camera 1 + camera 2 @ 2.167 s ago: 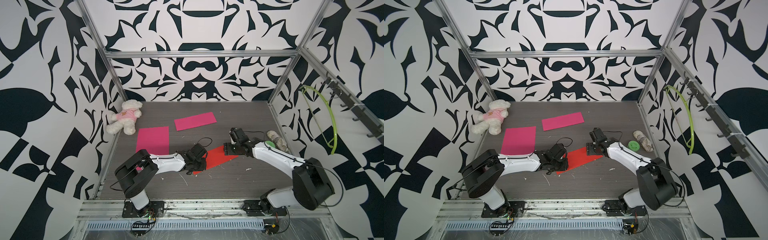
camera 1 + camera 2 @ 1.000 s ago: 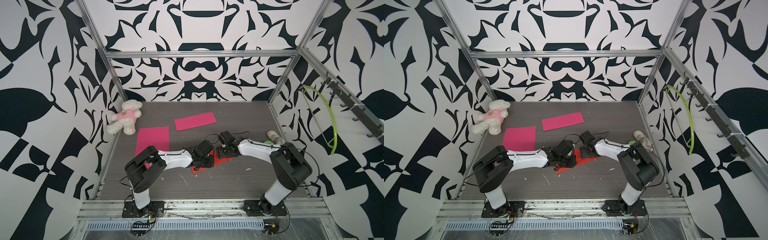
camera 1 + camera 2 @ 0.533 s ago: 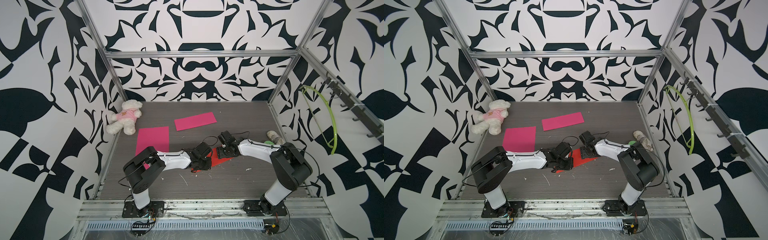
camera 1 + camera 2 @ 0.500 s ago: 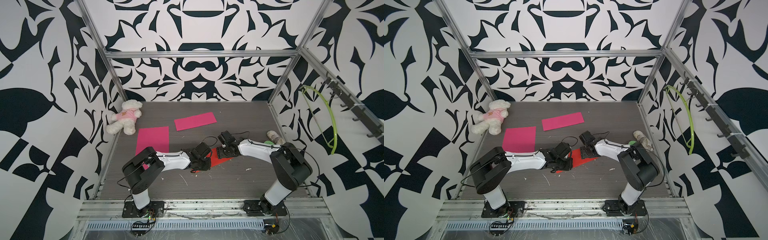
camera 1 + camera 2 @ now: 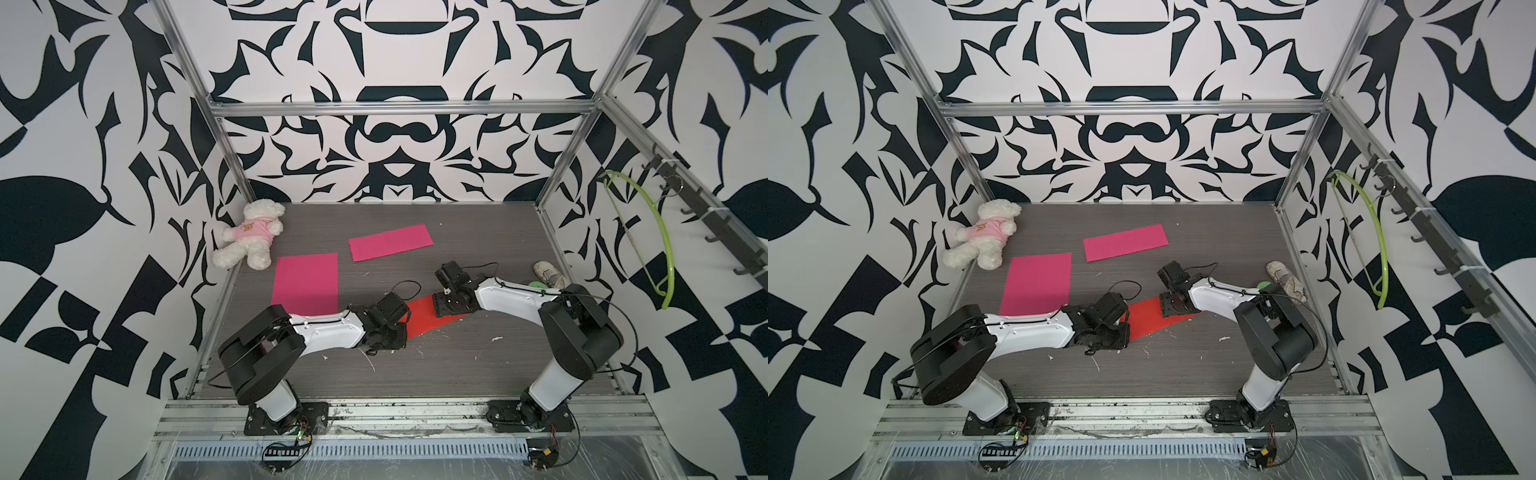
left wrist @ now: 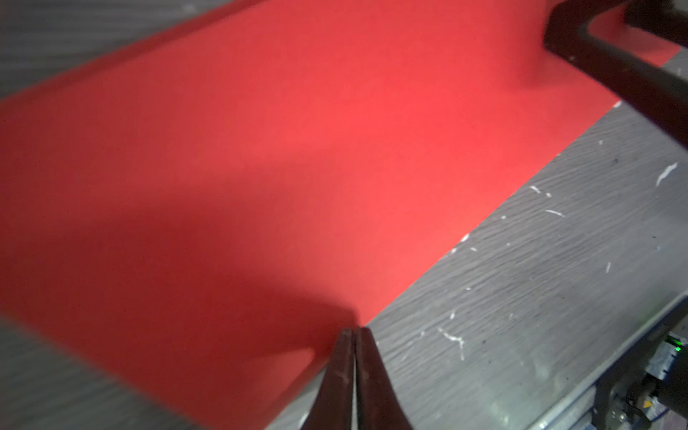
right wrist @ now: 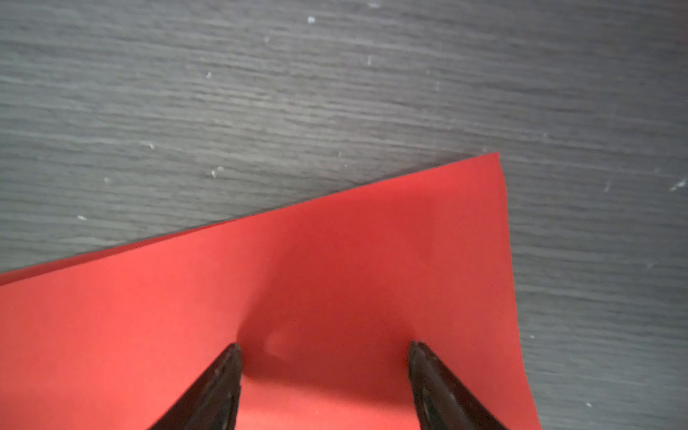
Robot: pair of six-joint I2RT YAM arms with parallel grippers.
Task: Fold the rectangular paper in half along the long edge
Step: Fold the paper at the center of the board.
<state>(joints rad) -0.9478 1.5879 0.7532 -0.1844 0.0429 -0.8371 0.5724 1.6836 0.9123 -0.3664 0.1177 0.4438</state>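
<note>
Grey woodgrain tabletop [image 5: 457, 365] bears red paper [image 5: 420, 318]; flat, smooth, matte.

Seen in a top view, lower left: left arm [image 5: 324, 330] has a smooth white shell on its long link, a row of small dark screws along it, bulky black joint housings [image 5: 257, 357] and a black wrist block. Lower right: right arm [image 5: 511, 297] has the same white-and-black build. A black base plate [image 5: 286, 417] sits under each. A thin black cable [image 5: 405, 284] loops off each wrist. Wrist views: left gripper [image 6: 353, 333] and right gripper [image 7: 323, 346] have dark, glossy fingers tapering to narrow tips.
</note>
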